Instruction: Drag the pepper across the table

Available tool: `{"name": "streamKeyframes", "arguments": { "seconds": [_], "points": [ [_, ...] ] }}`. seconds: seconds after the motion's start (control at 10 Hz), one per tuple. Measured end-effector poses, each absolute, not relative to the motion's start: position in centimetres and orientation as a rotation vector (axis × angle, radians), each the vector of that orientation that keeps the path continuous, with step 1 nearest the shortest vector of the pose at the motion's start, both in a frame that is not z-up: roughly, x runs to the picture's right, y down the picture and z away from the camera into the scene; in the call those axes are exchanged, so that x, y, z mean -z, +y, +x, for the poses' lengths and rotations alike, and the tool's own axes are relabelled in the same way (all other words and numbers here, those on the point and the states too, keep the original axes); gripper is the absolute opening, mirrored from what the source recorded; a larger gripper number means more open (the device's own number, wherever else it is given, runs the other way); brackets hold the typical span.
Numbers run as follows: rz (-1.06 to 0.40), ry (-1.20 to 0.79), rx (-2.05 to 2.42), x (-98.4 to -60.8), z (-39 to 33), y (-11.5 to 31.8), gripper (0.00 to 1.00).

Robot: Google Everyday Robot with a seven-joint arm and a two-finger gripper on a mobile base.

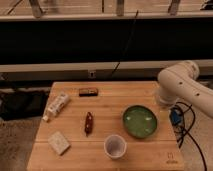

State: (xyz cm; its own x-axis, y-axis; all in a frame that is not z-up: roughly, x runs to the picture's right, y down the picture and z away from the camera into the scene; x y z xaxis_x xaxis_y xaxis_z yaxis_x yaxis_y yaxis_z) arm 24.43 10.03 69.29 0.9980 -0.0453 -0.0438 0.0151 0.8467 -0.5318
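Wooden table (116,101) before dark wall (75,45); pepper (88,123) mid-left; arm (177,82) right; hand out of view, state untellable.

back: dark panels (75,42), pale ledge (60,66) | floor: speckled grey carpet (17,140) | top: metal rail posts (36,7)

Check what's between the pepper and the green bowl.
Nothing: bare table separates the pepper from the green bowl in the camera view. The gripper is out of view.
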Motion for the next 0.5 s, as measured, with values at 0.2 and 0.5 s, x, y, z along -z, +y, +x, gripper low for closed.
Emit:
{"name": "streamKeyframes", "arguments": {
  "seconds": [0.2, 0.5],
  "points": [
    [-0.551, 0.063, 0.083, -69.8, 22.3, 9.6, 0.8],
    [-0.553, 0.069, 0.143, -70.2, 20.5, 9.3, 0.8]
  ]
}}
